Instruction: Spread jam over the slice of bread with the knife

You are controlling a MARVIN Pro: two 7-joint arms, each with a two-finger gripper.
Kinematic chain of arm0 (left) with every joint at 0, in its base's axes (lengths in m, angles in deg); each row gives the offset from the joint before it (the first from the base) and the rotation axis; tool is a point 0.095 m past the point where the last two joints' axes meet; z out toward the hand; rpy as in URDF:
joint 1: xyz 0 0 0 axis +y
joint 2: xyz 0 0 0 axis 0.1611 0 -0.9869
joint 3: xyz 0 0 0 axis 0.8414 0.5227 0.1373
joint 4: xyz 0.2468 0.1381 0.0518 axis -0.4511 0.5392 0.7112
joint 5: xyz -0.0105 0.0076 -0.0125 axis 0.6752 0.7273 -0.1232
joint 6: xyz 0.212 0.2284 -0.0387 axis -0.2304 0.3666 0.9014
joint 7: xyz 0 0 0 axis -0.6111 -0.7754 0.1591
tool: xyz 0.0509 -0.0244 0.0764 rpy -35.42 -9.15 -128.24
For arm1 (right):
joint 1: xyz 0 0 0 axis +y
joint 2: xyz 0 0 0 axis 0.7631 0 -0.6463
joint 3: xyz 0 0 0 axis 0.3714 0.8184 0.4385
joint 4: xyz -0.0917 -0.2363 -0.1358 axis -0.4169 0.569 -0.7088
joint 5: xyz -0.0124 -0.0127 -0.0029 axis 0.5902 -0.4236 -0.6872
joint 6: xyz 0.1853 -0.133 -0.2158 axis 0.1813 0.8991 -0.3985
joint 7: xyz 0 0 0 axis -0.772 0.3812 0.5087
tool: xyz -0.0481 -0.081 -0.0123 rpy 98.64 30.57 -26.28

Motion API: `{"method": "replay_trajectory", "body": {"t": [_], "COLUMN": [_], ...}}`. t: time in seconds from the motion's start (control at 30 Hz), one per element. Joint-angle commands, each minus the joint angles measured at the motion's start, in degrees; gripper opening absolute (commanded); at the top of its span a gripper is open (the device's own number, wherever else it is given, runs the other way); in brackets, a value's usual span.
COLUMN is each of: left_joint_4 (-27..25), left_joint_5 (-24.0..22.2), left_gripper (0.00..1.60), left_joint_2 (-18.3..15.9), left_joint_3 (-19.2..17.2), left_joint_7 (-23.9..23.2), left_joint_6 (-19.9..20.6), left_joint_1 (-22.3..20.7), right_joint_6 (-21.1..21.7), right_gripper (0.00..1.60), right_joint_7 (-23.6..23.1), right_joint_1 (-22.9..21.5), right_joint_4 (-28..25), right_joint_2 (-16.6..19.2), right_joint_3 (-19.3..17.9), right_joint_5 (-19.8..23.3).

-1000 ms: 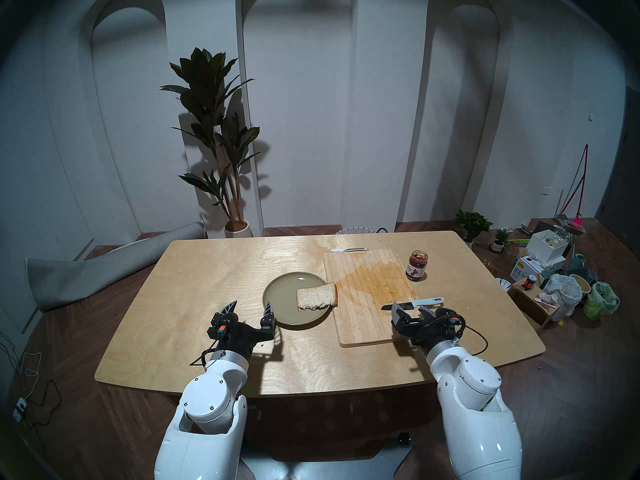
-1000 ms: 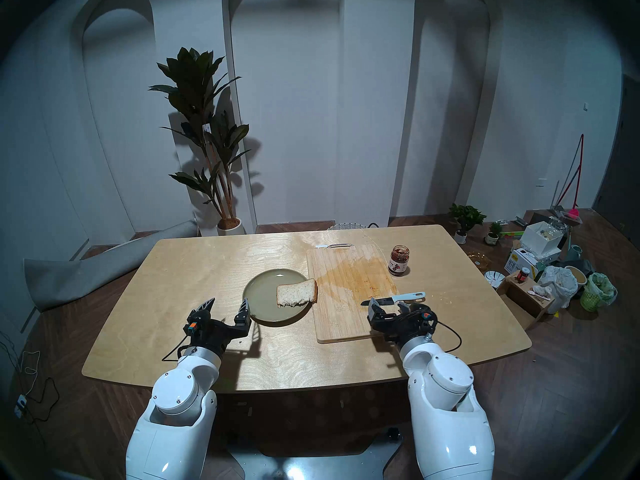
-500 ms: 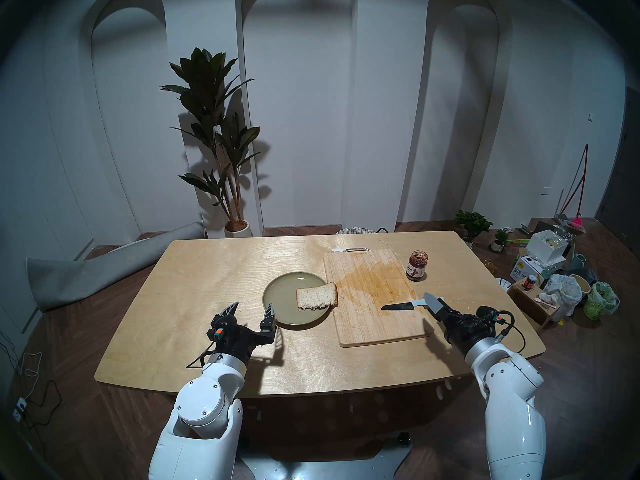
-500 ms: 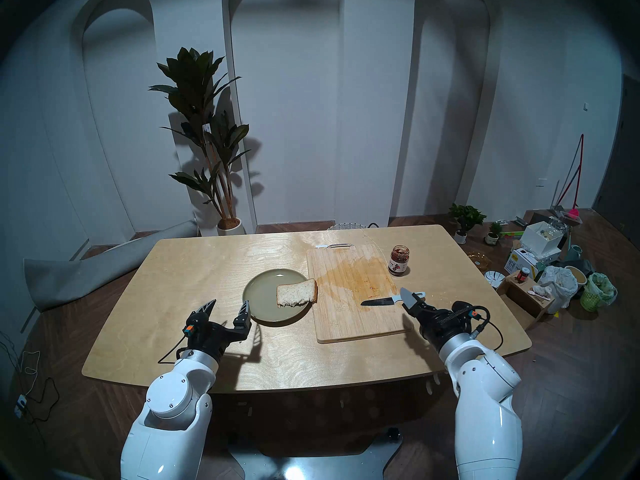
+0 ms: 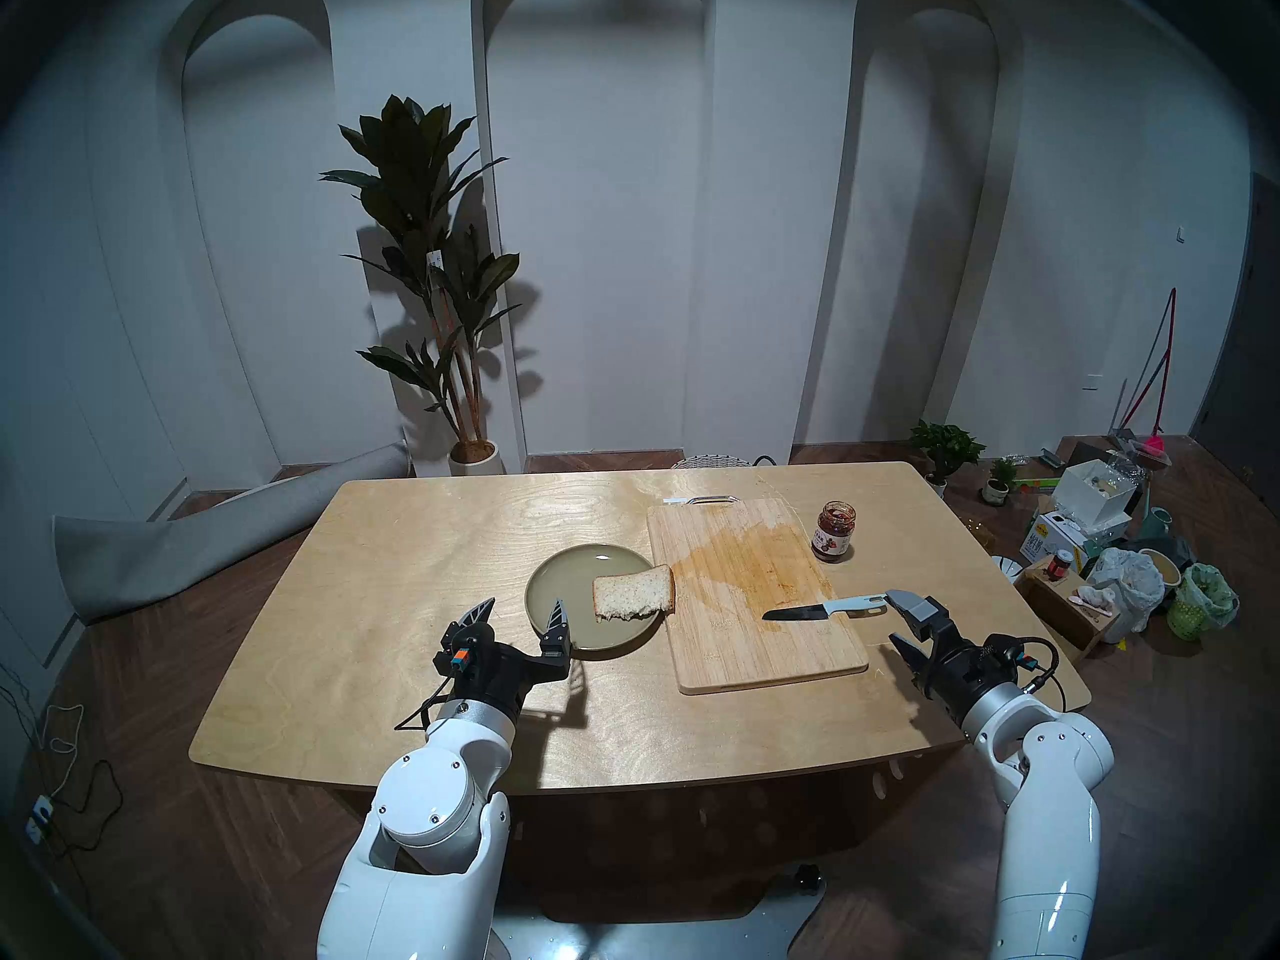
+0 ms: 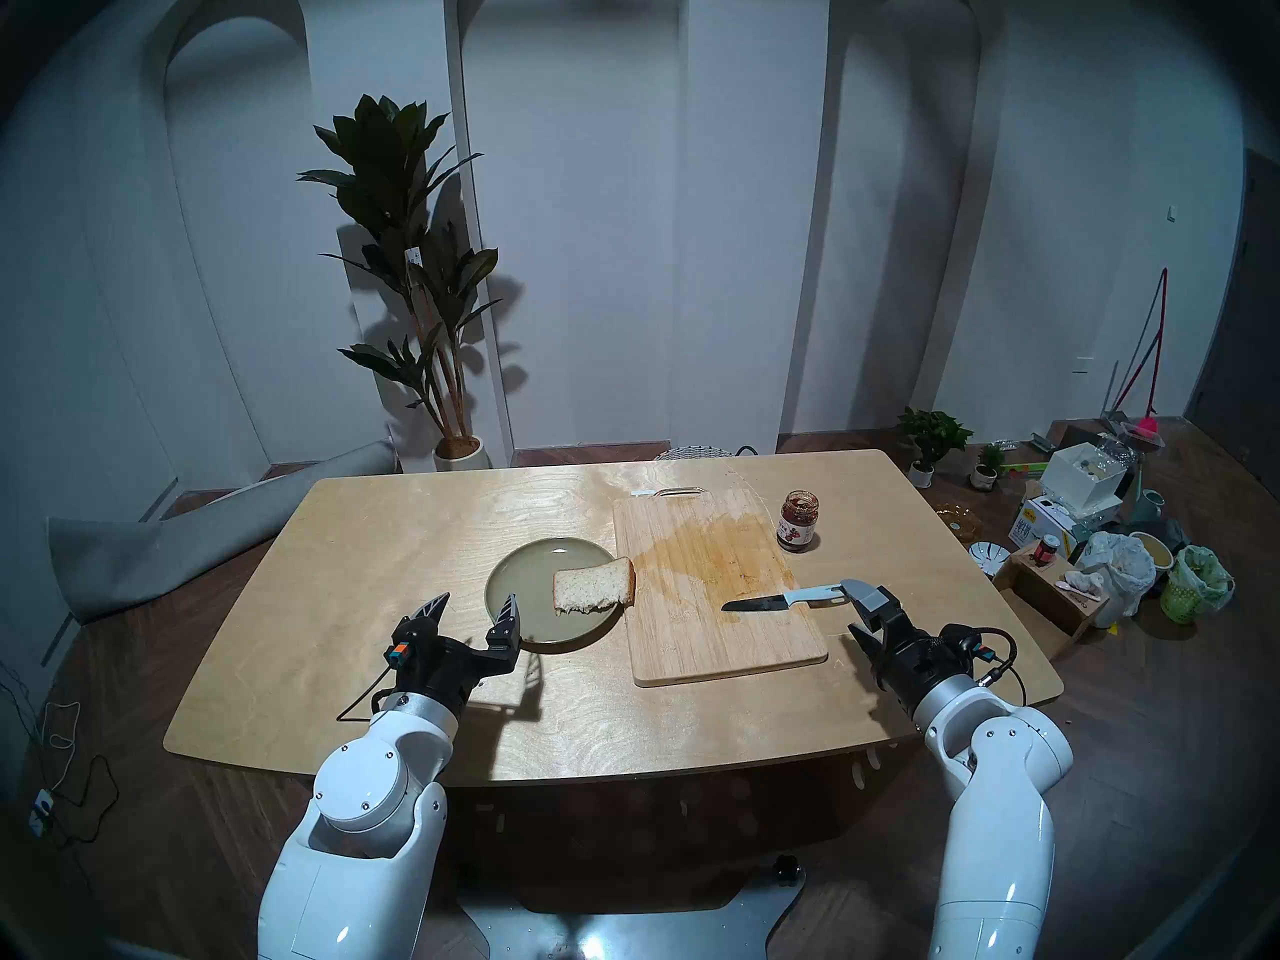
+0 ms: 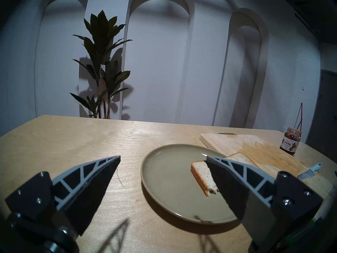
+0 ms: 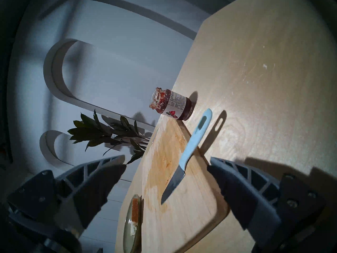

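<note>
Head stereo left showed the knife (image 5: 824, 609) lying flat on the cutting board (image 5: 734, 633), dark blade pointing toward the plate (image 5: 554, 591), pale handle jutting past the board's right edge over the table (image 5: 415, 577); the right gripper (image 5: 900, 622) hung just beyond the handle's end, jaws spread wide and holding nothing, rolled so that one finger sat above the other. The left gripper (image 5: 521, 616) hovered at the plate's near rim, equally wide and empty; the slice of bread (image 5: 634, 593) rested on the plate's right side, one corner overhanging toward the board and bare of any spread. The jam (image 5: 833, 530) stood in its lidless jar on the table just off the board's far right corner, well apart from both grippers.

The step in hand looked to be picking up the knife — nothing had been scooped yet. To do it well, the right gripper would probably want to slide in along the handle's line so that the fingers bracket the overhanging part, one above and one below, closing behind the hole rather than on the blade; the overhang seemed to give room for the lower finger without scraping the board. A firm, square grip would matter — a twisted blade would likely smear badly and could tear the bread's ragged edge.
</note>
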Motion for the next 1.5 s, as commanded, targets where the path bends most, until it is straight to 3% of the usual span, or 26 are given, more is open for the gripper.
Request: {"method": "replay_trajectory", "body": {"t": [0.0, 0.13, 0.2, 0.23, 0.3, 0.33, 0.53, 0.7, 1.0, 1.47], "left_joint_4": [-0.84, -0.57, -0.53, -0.45, -0.38, -0.11, 0.59, -0.08, 0.60, 1.05], "left_joint_5": [0.85, 0.69, 0.77, 0.92, 1.10, 1.49, 0.10, -0.27, -0.25, -0.25], "left_gripper": [1.60, 1.60, 1.60, 1.60, 1.60, 1.60, 1.60, 1.60, 1.60, 1.60], "left_joint_2": [0.27, 0.40, 0.39, 0.46, 0.57, 0.71, 1.58, 1.48, 1.54, 1.61], "left_joint_3": [0.60, 0.73, 0.78, 0.87, 0.92, 0.96, 0.40, 0.25, 0.66, 0.89], "left_joint_7": [0.62, 0.77, 0.87, 1.16, 1.45, 1.97, 3.59, 3.23, 3.91, 4.43], "left_joint_6": [0.69, 0.83, 0.85, 1.04, 1.10, 1.13, 0.23, 0.84, 0.84, 0.95], "left_joint_1": [-1.48, -1.59, -1.60, -1.64, -1.69, -1.88, -3.58, -3.85, -3.94, -4.19], "right_joint_6": [2.58, -0.60, 0.27, -0.72, -0.60, -4.50, -10.08, -12.34, -14.55, -17.12], "right_gripper": [1.60, 1.60, 1.60, 1.60, 1.60, 1.60, 1.60, 1.60, 1.60, 1.60], "right_joint_7": [2.53, 5.98, 8.10, 9.99, 10.48, 9.80, 14.50, 18.93, 22.67, 22.07], "right_joint_1": [-2.65, -3.78, -4.41, -4.77, -5.04, -4.27, -4.07, -4.48, -5.80, -8.45], "right_joint_4": [-1.32, 0.87, 1.69, 2.72, 2.89, 2.52, 2.80, 1.58, 3.24, 6.39], "right_joint_2": [-1.35, -1.72, -1.77, -1.75, -1.86, -1.86, -2.01, -2.06, -2.01, -1.91], "right_joint_3": [-1.35, -1.35, -1.53, -1.03, -0.95, 0.35, 3.56, 4.62, 5.55, 6.97], "right_joint_5": [3.46, 7.29, 9.37, 12.07, 12.17, 10.84, 14.59, 17.30, 19.17, 17.57]}}
